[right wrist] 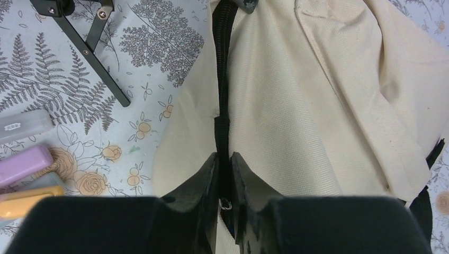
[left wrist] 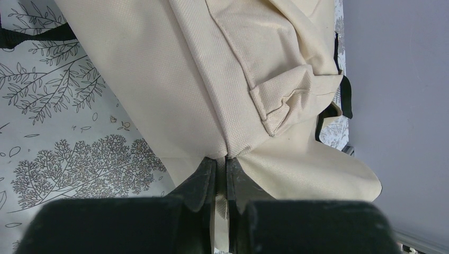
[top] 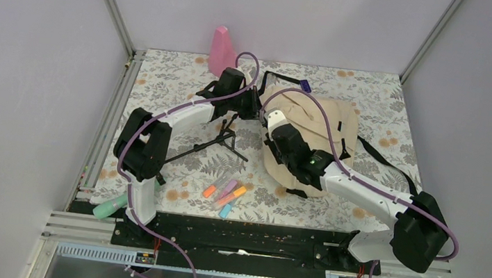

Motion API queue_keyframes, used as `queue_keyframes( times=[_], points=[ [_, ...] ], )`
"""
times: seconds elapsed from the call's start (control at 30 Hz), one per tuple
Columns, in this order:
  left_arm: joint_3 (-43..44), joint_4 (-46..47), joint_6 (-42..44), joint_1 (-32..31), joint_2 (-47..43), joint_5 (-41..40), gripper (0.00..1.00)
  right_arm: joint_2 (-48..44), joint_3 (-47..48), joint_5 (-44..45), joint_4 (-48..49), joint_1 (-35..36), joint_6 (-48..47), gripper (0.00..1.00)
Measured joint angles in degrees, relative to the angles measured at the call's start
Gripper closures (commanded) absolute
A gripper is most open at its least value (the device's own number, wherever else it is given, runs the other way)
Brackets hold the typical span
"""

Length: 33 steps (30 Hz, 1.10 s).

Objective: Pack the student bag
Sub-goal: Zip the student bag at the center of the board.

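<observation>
The cream bag lies on the flowered table, toward the far side and right of centre. The left hand is pressed together, pinching a fold of the bag's cloth at its left edge. The right hand has its 2 fingers closed on the black zipper. Highlighters lie nearer, left of the bag.

Left arm and right arm: white links, chunky black joints, purple cable along each. Right's got a green light far from the black base plate. Left gripper is black with a white plate.
</observation>
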Motion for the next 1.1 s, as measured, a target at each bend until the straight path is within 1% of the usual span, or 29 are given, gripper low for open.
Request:
queue_keyframes(
  times=[0.07,0.2,0.23,0.27,0.3,0.33,0.4,0.47,0.5,0.57,0.67,0.83,1.0,1.1],
  points=[
    [0.0,0.0,0.1,0.0,0.0,0.0,1.00,0.0,0.0,-0.1,0.2,0.0,0.8,0.68],
    [0.0,0.0,0.1,0.0,0.0,0.0,1.00,-0.4,-0.1,-0.3,1.5,0.0,1.9,0.66],
    [0.0,0.0,0.1,0.0,0.0,0.0,1.00,-0.4,-0.1,-0.5,1.9,0.0,2.1,0.67],
    [0.0,0.0,0.1,0.0,0.0,0.0,1.00,-0.4,-0.1,-0.7,2.3,0.0,2.2,0.70],
    [0.0,-0.1,0.1,0.0,0.0,0.0,1.00,-0.4,-0.1,-1.1,2.4,0.0,2.4,0.78],
    [0.0,-0.1,0.1,0.0,0.0,0.0,1.00,-0.4,-0.1,-1.4,2.5,0.0,2.4,0.82],
    [0.0,-0.1,0.2,0.0,0.0,0.0,1.00,-0.3,0.0,-1.6,2.6,0.0,2.7,0.84],
    [0.0,-0.2,0.3,0.0,0.0,0.0,1.00,0.2,0.1,-2.0,2.6,0.0,2.9,0.90],
    [0.0,-0.3,0.4,0.0,0.0,0.0,1.00,0.4,0.1,-2.2,2.6,0.0,2.9,0.92],
    [0.0,-0.4,0.5,0.0,0.0,0.0,1.00,0.7,0.2,-2.6,2.6,0.0,3.0,0.92],
    [0.0,-0.4,0.6,0.0,0.0,0.0,1.00,0.8,0.2,-2.6,2.5,0.0,3.1,0.89],
    [0.2,-1.0,1.1,0.0,0.0,0.1,1.00,-0.2,0.3,-3.0,2.3,0.0,4.3,0.88],
    [1.7,-3.6,1.4,0.0,0.0,1.6,1.00,-5.3,-0.5,-3.0,1.5,0.0,6.0,0.89],
    [2.3,-4.0,1.6,0.3,0.3,1.1,1.00,-9.3,-2.3,-3.3,0.6,0.1,7.1,0.90]
  ],
)
